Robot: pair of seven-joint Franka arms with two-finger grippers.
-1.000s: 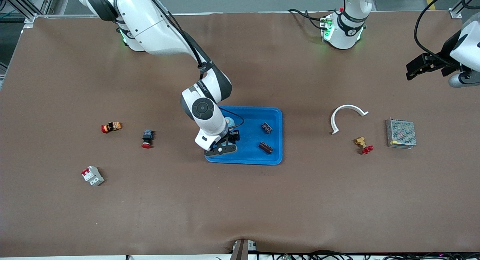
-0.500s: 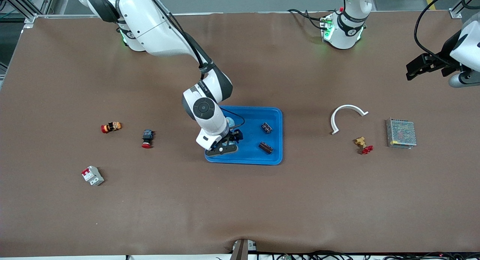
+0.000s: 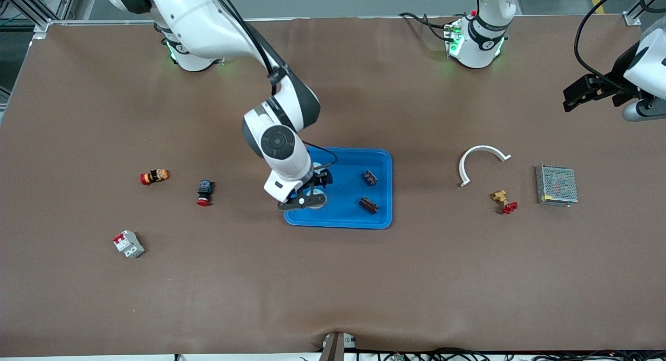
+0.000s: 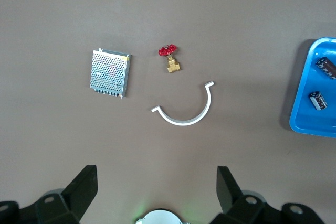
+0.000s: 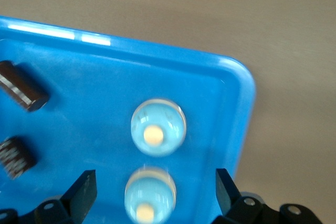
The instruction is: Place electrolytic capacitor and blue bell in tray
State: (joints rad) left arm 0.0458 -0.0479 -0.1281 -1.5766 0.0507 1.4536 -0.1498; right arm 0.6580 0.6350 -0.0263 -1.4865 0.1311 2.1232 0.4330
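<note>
Our right gripper's (image 3: 314, 190) fingers (image 5: 84, 192) stand apart with nothing between them, low over the tray's (image 3: 382, 218) nine o'clock end in the front view. Two blue bells (image 5: 157, 127) sit directly beneath, and two capacitors (image 3: 370, 177) lie toward three o'clock. We judge the risk is a finger clipping a bell or the rim on withdrawal, though the domes look unlikely to roll or tip out. Our left gripper (image 3: 572, 98) waits, fingers apart, over the bench (image 3: 333, 298) at about two o'clock.
</note>
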